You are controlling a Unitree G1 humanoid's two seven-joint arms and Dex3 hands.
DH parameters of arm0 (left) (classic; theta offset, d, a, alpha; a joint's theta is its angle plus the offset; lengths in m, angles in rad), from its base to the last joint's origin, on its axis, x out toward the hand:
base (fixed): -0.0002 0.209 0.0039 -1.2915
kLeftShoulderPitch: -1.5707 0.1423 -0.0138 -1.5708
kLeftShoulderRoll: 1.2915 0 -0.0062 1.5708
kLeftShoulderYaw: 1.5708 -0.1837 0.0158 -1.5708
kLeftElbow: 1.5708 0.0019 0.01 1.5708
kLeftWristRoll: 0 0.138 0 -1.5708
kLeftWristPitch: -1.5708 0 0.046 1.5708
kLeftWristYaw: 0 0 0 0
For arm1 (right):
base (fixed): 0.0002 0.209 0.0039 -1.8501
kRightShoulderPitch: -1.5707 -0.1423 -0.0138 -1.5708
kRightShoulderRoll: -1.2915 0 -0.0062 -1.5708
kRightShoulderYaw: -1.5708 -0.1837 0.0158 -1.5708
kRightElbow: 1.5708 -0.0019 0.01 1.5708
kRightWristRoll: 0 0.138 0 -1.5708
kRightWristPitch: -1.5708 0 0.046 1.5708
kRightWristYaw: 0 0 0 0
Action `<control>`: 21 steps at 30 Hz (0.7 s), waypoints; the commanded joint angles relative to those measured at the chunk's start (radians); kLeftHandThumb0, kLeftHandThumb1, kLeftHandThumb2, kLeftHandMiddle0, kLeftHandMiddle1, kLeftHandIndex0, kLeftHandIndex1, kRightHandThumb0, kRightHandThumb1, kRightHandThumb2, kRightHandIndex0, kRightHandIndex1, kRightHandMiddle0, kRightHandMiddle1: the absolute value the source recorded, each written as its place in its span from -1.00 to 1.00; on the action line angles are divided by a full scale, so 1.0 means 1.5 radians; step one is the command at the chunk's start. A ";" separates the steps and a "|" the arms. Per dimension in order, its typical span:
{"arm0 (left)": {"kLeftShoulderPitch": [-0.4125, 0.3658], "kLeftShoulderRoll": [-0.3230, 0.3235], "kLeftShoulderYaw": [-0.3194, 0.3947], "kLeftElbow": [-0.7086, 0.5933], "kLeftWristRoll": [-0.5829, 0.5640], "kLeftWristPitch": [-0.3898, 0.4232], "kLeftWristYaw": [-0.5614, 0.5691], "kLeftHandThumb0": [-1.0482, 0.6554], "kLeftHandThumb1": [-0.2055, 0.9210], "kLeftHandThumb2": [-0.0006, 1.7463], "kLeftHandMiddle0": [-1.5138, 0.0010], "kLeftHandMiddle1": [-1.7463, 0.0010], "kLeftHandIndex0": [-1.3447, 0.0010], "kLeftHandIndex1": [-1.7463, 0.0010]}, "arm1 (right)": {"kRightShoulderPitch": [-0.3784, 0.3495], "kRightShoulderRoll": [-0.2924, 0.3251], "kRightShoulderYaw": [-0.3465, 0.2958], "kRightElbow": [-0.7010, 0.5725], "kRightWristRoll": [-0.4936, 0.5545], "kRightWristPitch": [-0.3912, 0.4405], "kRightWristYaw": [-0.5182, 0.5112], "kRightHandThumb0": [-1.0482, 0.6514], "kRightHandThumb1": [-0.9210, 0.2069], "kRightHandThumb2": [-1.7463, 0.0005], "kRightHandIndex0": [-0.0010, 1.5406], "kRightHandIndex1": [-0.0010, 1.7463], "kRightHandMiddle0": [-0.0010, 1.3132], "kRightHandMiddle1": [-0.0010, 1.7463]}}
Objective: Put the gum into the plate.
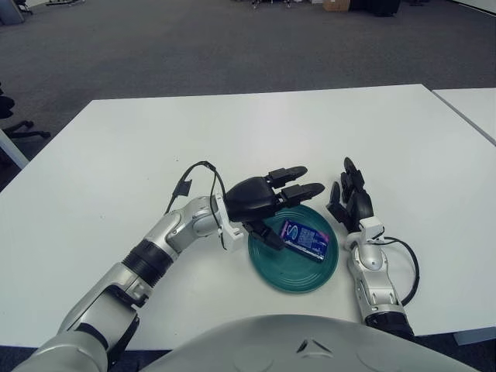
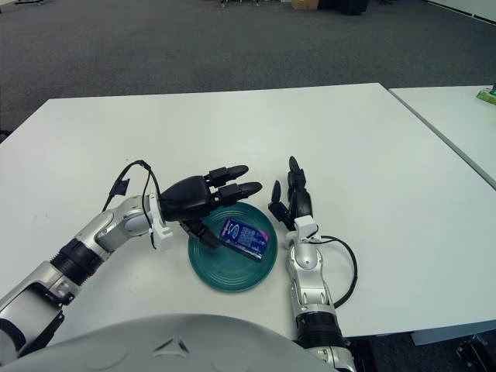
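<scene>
A blue gum pack [image 1: 304,238] lies flat in the green plate [image 1: 291,275] at the table's near edge. My left hand [image 1: 273,200] hovers over the plate's left rim, fingers spread and holding nothing; its thumb points down next to the pack without gripping it. My right hand [image 1: 350,195] shows just right of the plate, fingers pointing up and relaxed, empty. In the right eye view the gum pack [image 2: 247,237] and plate [image 2: 225,275] show the same way.
The white table [image 1: 256,132] stretches far beyond the plate. A second white table [image 1: 473,105] stands at the right with a gap between. A black cable [image 1: 198,174] loops above my left wrist.
</scene>
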 commanded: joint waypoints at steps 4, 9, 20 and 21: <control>-0.007 0.017 0.032 0.017 -0.123 0.015 -0.074 -1.00 1.00 -0.51 1.00 1.00 1.00 1.00 | 0.055 0.012 -0.004 0.081 0.010 0.076 0.000 -0.69 -1.00 -0.02 -0.96 -0.99 -1.00 -0.89; 0.001 0.026 0.053 0.007 -0.221 0.052 -0.147 -1.00 1.00 -0.53 1.00 1.00 1.00 1.00 | 0.060 0.018 -0.002 0.077 0.002 0.069 -0.013 -0.72 -1.00 0.00 -0.91 -0.98 -1.00 -0.80; 0.149 -0.181 0.211 -0.060 -0.466 0.378 -0.008 -1.00 1.00 -0.07 0.82 0.98 1.00 0.70 | 0.078 0.030 -0.006 0.054 0.010 0.079 -0.022 -0.70 -1.00 -0.02 -0.86 -0.98 -1.00 -0.69; 0.157 -0.194 0.220 -0.075 -0.481 0.414 0.003 -0.99 1.00 -0.05 0.77 0.97 0.99 0.56 | 0.080 0.031 -0.006 0.051 0.011 0.080 -0.022 -0.69 -1.00 -0.02 -0.86 -0.98 -1.00 -0.69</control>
